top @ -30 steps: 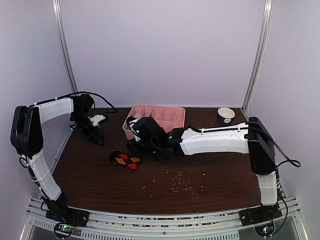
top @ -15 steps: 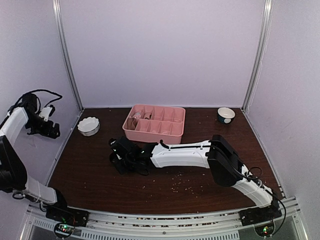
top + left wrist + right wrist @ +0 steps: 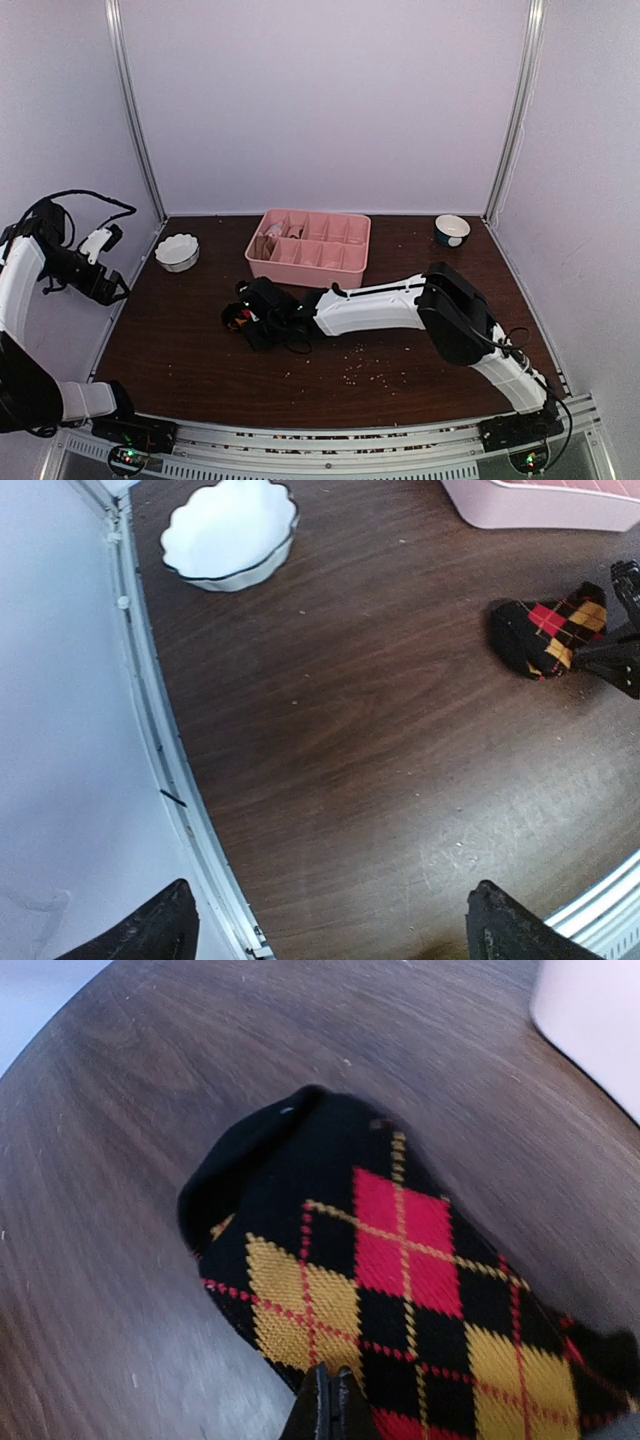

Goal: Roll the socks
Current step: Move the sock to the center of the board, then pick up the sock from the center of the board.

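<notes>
Dark wood table [image 3: 420, 350] carries a pink tray [image 3: 345, 262] at the back and a white bowl [image 3: 177, 251] left of the tray. A black argyle sock [image 3: 400, 1270] lies front-left of the tray. The right arm [image 3: 370, 300] reaches across to it, and the right jaws are pressed together on the sock's edge. The left jaws stand wide apart, holding nothing, over the table's rim far left of the tray.

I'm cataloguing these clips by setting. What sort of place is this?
Probably a lab robot test booth, not a home: plain lilac walls and metal posts box in one wooden table, with the left arm and right arm bolted to a rail at its near edge.
</notes>
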Controlling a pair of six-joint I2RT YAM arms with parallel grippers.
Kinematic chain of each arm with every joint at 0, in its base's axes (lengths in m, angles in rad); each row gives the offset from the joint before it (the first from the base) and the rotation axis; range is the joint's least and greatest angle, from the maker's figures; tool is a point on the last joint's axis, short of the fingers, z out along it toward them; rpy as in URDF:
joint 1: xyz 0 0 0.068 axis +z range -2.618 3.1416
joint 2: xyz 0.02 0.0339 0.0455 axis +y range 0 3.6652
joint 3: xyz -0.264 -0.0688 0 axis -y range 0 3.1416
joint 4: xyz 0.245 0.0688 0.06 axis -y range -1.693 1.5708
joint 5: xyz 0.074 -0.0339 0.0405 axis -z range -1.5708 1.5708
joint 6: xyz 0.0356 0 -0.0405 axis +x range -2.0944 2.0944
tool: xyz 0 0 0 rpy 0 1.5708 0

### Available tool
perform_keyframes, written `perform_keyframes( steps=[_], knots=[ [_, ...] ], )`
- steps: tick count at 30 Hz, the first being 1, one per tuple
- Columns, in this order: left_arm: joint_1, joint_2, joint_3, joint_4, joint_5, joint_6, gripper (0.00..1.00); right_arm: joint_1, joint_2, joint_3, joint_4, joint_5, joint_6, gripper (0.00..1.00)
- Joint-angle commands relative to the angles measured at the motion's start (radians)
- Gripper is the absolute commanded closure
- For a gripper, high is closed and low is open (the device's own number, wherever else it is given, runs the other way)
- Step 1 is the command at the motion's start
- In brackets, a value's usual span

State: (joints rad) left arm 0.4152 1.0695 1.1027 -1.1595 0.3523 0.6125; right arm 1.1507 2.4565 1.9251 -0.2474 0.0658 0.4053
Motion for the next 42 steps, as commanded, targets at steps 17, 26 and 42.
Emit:
perform_keyframes(
  steps=[17,26,42],
  knots=[
    [-0.062,0.143,0.0,-0.191,0.161,0.134,0.02,0.046,-0.105,-0.026,0.02,0.03,-0.048,0.47],
    [-0.069,0.141,-0.02,-0.212,0.194,0.156,0.02,0.013,0.046,0.135,-0.045,0.031,-0.043,0.56],
    [-0.121,0.196,-0.019,-0.183,0.184,0.15,0.02,-0.016,-0.124,-0.144,0.208,-0.052,0.045,1.0]
  ],
)
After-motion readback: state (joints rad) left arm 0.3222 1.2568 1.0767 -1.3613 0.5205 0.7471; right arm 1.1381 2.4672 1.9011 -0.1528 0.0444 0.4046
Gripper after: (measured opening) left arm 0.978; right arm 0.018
